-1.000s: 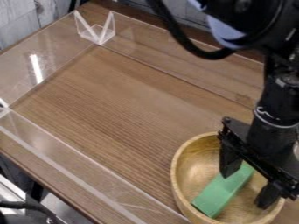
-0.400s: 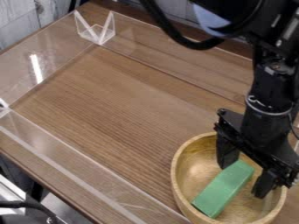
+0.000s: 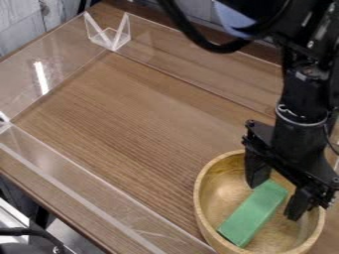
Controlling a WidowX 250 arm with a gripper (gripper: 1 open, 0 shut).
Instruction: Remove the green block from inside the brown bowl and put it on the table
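Camera view. The green block [image 3: 252,214] lies inside the brown bowl [image 3: 209,203], flat on its floor. Its long axis runs diagonally across the picture: one end points to the upper right, toward my gripper [image 3: 275,194], and the other to the lower left, close to the bowl's near-left wall. The bowl stands at the lower right of the table [image 3: 126,124], with its rim fully around the block.

Compared with the frame from a second ago, more of the block's upper-right end is exposed; my fingers covered more of it then. The block and the bowl hold the same position and the same orientation. My gripper body has shifted slightly toward the left of the picture.

My arm [image 3: 252,30] enters from the top right. The gripper is directed downward, with its fingertips over the bowl, at the block's upper-right end. The fingers are spread, one on the left and one on the right, and they grip nothing. Whether a fingertip touches the block, I cannot tell from this view.
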